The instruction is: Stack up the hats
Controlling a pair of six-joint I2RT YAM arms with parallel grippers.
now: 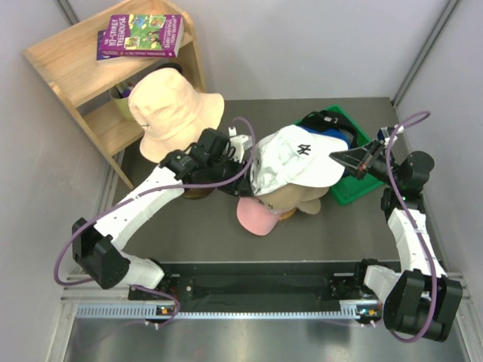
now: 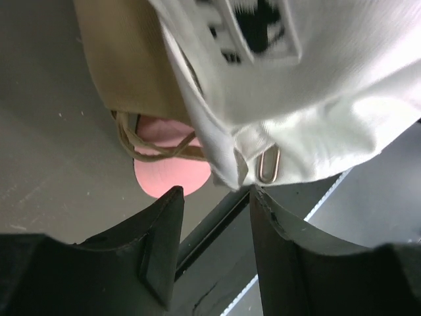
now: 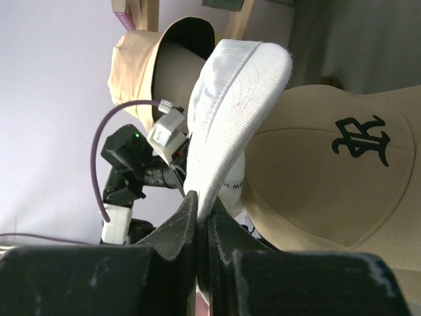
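A white cap (image 1: pixel 298 157) with a black logo hangs over a khaki-tan cap (image 1: pixel 290 198), which lies on a pink cap (image 1: pixel 253 217). My right gripper (image 1: pixel 336 157) is shut on the white cap's peak (image 3: pixel 230 99), with the tan cap (image 3: pixel 329 171) right beside it. At the white cap's rear edge, my left gripper (image 1: pixel 240 151) stands open. In the left wrist view the cap's back strap and metal clip (image 2: pixel 268 164) sit just beyond the fingertips of the left gripper (image 2: pixel 216 192), not between them. The pink cap (image 2: pixel 168 174) and the tan cap (image 2: pixel 125 59) show below.
A green tray (image 1: pixel 361 186) at the right holds black (image 1: pixel 330 119) and blue (image 1: pixel 308 124) hats behind the white cap. A pale peach hat (image 1: pixel 170 113) sits at the back left beside a wooden shelf (image 1: pixel 72 68) with a book (image 1: pixel 142 35).
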